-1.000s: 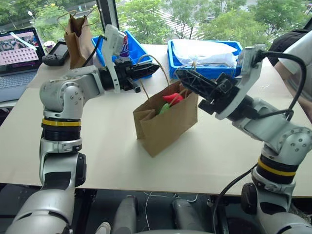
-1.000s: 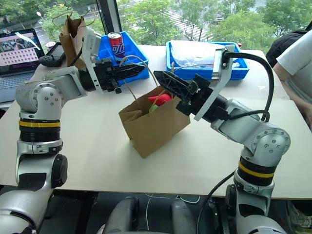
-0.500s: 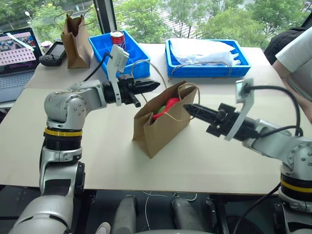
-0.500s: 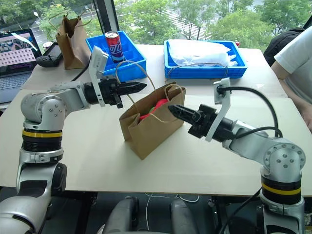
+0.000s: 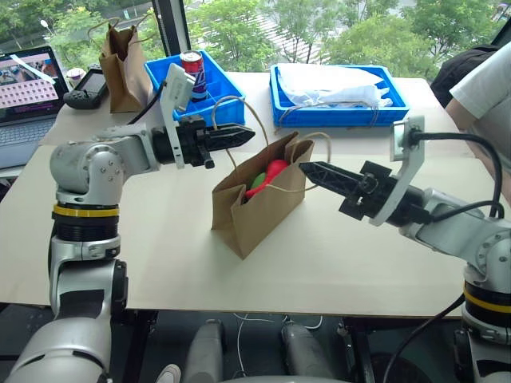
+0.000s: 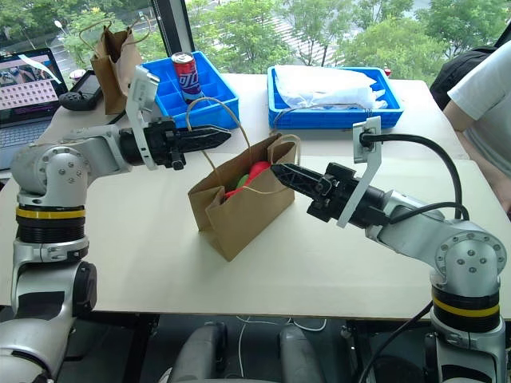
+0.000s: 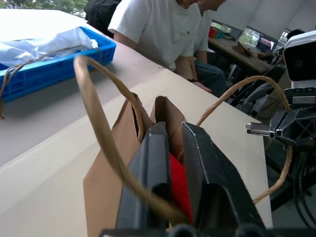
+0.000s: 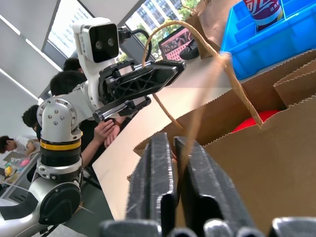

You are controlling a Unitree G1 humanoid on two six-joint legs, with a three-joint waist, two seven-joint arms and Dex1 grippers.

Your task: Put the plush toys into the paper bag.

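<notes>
The paper bag (image 5: 255,214) stands open on the table's middle. The plush toys sit inside at its mouth, the red one (image 5: 277,168) beside the green one (image 5: 257,180). My left gripper (image 5: 243,132) hovers level just above the bag's far left rim. Its fingers (image 7: 153,163) are slightly apart, and one twine handle (image 5: 227,102) is draped loosely over them. My right gripper (image 5: 307,168) points at the bag's right end. Its fingers (image 8: 158,173) are a little open, and the other handle (image 8: 197,123) runs through the gap.
Behind the bag stand a blue bin (image 5: 219,84) holding a soda can (image 5: 192,62) and a second blue bin (image 5: 339,112) with white wrapping. A narrower brown bag (image 5: 124,60), a laptop (image 5: 28,80) and a black device (image 5: 92,86) are far left. A person (image 5: 487,80) sits at the right.
Both grippers, shut on the twine handles before, have parted their fingers. My right gripper has come down to the height of the bag's rim. The left one has drawn slightly left.
</notes>
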